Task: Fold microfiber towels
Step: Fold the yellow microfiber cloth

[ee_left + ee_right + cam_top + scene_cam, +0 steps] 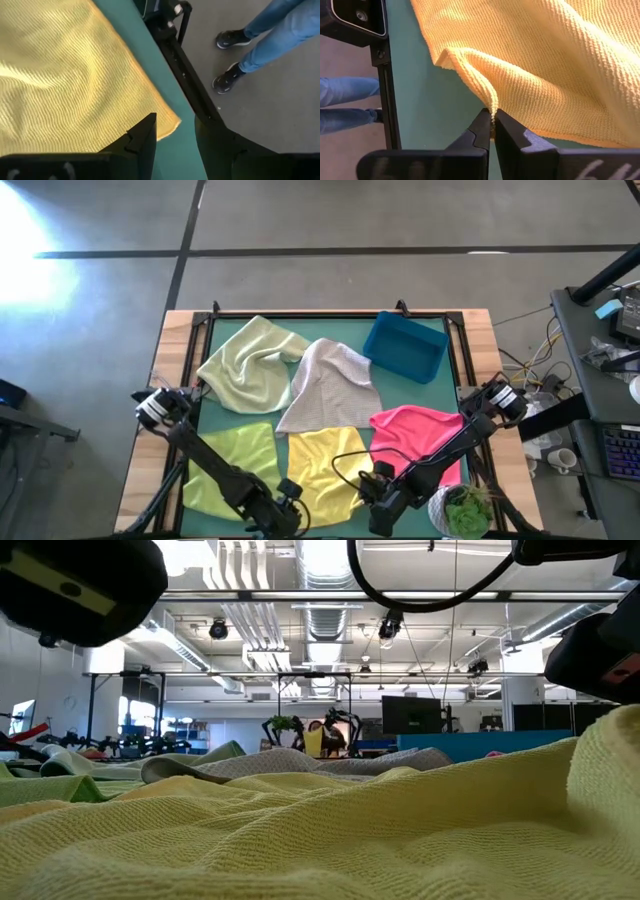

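Here the right gripper (pixel 492 131) pinches a raised fold of the yellow towel (pixel 555 65) between closed fingers, near the table's front edge. The left gripper (pixel 175 135) hangs at the same towel's front corner, its fingers parted to either side of it, holding nothing. The yellow towel (pixel 325 465) lies between the lime green towel (pixel 232 467) and the hot pink towel (pixel 415 438). Behind them lie the light grey towel (pixel 330 385) and the pale green towel (pixel 250 362), overlapping. The blue bin (pixel 405 346) sits at the far right corner. Beyond the front rail (pixel 187 82) stand a person's legs (pixel 265 30).
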